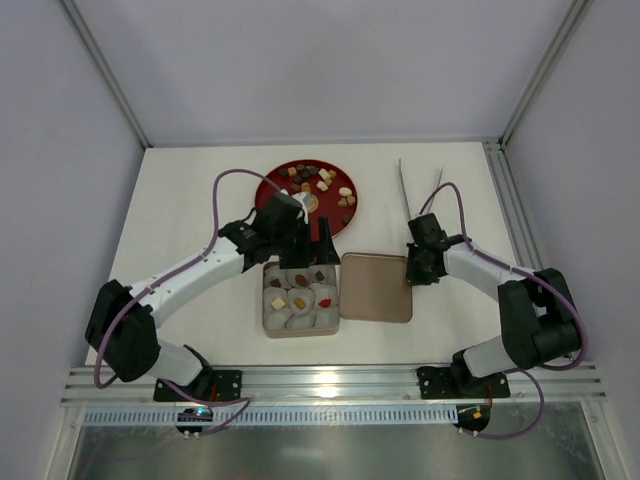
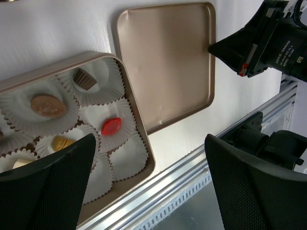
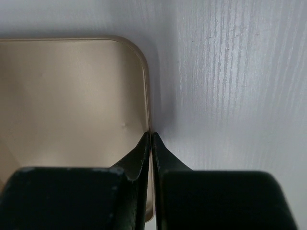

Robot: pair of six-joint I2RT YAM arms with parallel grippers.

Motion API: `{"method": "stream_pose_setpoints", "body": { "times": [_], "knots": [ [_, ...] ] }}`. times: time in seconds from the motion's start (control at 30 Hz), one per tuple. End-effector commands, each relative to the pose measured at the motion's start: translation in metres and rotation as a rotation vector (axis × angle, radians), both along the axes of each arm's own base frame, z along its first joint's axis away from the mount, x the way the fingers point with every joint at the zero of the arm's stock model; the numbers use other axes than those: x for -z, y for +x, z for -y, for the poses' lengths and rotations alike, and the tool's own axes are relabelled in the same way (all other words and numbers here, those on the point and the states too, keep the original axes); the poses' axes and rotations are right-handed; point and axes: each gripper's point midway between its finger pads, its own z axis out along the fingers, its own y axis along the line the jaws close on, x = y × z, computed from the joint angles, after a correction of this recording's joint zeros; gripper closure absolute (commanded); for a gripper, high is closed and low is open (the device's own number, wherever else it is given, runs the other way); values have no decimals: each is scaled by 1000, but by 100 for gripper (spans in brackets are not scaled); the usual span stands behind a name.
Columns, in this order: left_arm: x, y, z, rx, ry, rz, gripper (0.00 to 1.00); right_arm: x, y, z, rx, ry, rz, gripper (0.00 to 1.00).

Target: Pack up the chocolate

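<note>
Assorted chocolate (image 1: 322, 180) lies on a red plate (image 1: 270, 190) at the back. More pieces sit in white paper cups inside the gold box (image 1: 266, 300): a red oval (image 2: 111, 126), a tan round (image 2: 48, 105), a dark ridged one (image 2: 84, 79) and a yellow one (image 2: 62, 142). My left gripper (image 1: 312, 250) hangs open over the box's back edge, and in its wrist view the left gripper (image 2: 149, 139) holds nothing. My right gripper (image 1: 411, 272) is shut on the right rim of the gold lid (image 1: 376, 287). In the right wrist view the right gripper (image 3: 151, 134) pinches the edge of the lid (image 3: 72, 96).
Thin metal tongs (image 1: 405, 190) lie on the table behind the right arm. The lid (image 2: 168, 62) rests flat just right of the box (image 2: 139, 120). An aluminium rail (image 1: 330, 385) runs along the near table edge.
</note>
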Motion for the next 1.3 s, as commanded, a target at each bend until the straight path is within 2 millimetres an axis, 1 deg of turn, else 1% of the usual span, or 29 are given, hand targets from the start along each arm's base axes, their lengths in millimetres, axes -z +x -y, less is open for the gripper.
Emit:
{"method": "stream_pose_setpoints", "body": {
  "times": [0.0, 0.03, 0.1, 0.17, 0.2, 0.23, 0.3, 0.33, 0.4, 0.43, 0.47, 0.5, 0.53, 0.57, 0.6, 0.63, 0.67, 0.77, 0.8, 0.87, 1.0, 1.03, 1.17, 1.27],
  "knots": [
    [-26, 19, 23, -5, -67, 65, 9, -9, 11, 5, 11, 7, 37, 96],
    [-19, 21, 28, 0, -55, 46, 10, -12, 13, 5, 9, 11, 46, 96],
    [-23, 27, 36, 8, -64, 53, 11, -16, 15, 6, 9, 17, 52, 96],
    [-16, 32, 43, 18, -56, 40, 13, -20, 19, 7, 11, 29, 61, 96],
    [-22, 36, 47, 26, -65, 52, 14, -21, 19, 8, 9, 32, 63, 96],
    [-13, 41, 50, 26, -47, 42, 14, -24, 20, 9, 13, 35, 68, 96],
    [-9, 45, 52, 41, -23, 43, 16, -30, 21, 10, 10, 39, 84, 96],
    [-12, 49, 56, 48, -21, 48, 17, -33, 23, 10, 11, 43, 91, 96],
    [1, 52, 60, 71, 3, 24, 21, -39, 24, 12, 9, 47, 101, 96],
    [-3, 56, 63, 77, -3, 33, 22, -42, 26, 12, 10, 50, 108, 96],
    [6, 57, 66, 90, 2, 10, 23, -44, 26, 14, 15, 53, 111, 96],
    [9, 58, 66, 97, 3, 2, 25, -48, 27, 13, 11, 62, 118, 96],
    [7, 61, 69, 105, -9, -1, 27, -50, 28, 14, 12, 62, 122, 96],
    [17, 59, 73, 125, -12, -32, 28, -51, 29, 17, 19, 64, 125, 96],
    [17, 62, 74, 131, -22, -42, 30, -53, 30, 19, 21, 61, 132, 96],
    [20, 62, 75, 141, -27, -54, 32, -55, 29, 14, 9, 95, 128, 96],
    [22, 63, 79, 156, -41, -70, 34, -56, 30, 16, 15, 102, 130, 96],
    [23, 67, 84, 163, -47, -77, 34, -61, 32, 17, 16, 115, 144, 96],
    [29, 68, 85, 164, -43, -89, 34, -62, 32, 17, 17, 117, 145, 96],
    [31, 70, 87, 164, -48, -100, 34, -66, 33, 16, 14, 123, 152, 96],
    [37, 77, 91, 167, -49, -114, 34, -81, 37, 16, 12, 131, 186, 96],
    [44, 79, 91, 169, -46, -127, 34, -83, 37, 18, 16, 130, 185, 96],
    [56, 78, 92, 188, -48, -167, 34, -98, 39, 18, 13, 149, 217, 96],
    [57, 79, 91, 191, -50, -170, 33, -106, 40, 20, 16, 158, 233, 96]
  ]
}}
